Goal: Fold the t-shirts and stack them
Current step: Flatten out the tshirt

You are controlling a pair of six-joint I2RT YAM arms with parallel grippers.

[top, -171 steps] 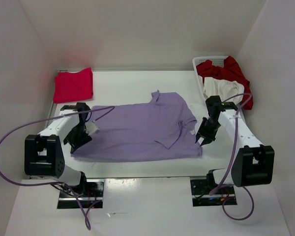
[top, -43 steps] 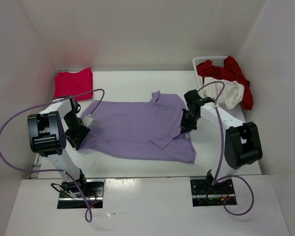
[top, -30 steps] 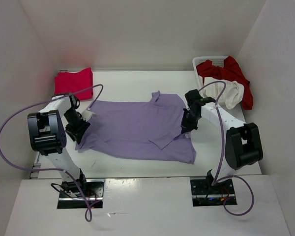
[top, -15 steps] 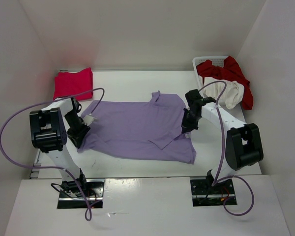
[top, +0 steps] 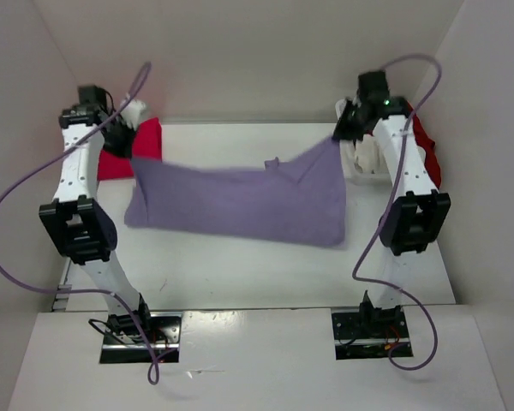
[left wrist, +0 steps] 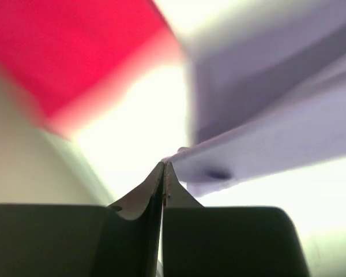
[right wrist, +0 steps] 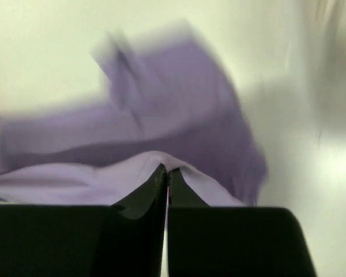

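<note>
Cloth of the lavender t-shirt (top: 240, 201) hangs in the air like a sheet, stretched between the two arms over the far half of the table (top: 240, 274). The left gripper (top: 124, 144) is pinched tight on the shirt's top left corner. The right gripper (top: 337, 134) is pinched tight on its top right corner. Both wrist views show the fingers pressed together with purple cloth caught at the tips. Half a second ago this shirt lay flat on the table and both arms were low beside it. Now both arms reach high and far back, and the shirt is lifted up with its bottom edge hanging loose. The pink t-shirt (top: 150, 137) lies in the far left corner, partly behind the left arm, just where it was before. The dark red t-shirt (top: 428, 163) spills over the basket (top: 360, 167) at the far right. The table is white, and plain white walls (top: 240, 60) stand on three sides.
</note>
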